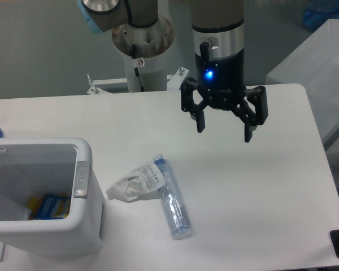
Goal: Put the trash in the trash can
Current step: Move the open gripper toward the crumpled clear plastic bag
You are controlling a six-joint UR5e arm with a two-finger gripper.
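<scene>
Two pieces of trash lie on the tabletop (260,186), below the hand (224,131) and to its left as the camera sees it: a crumpled wrapper (134,183) with a printed label, and a long crushed clear bottle (172,199) touching it on the side nearer the hand. Farther out on that same side stands the white trash can (82,212), well apart from the hand, with something blue and yellow already lying inside.

Judging by this, the step is the approach to a first pick. It would go best if the hand came straight down over the bottle's middle, with the fingers turned to straddle its narrow width rather than its length, and closed gently, since the crushed plastic may slip or spring. Taking the bottle first should leave the wrapper free.

Wide open, the hand hangs above the tabletop, holding and touching nothing.
</scene>
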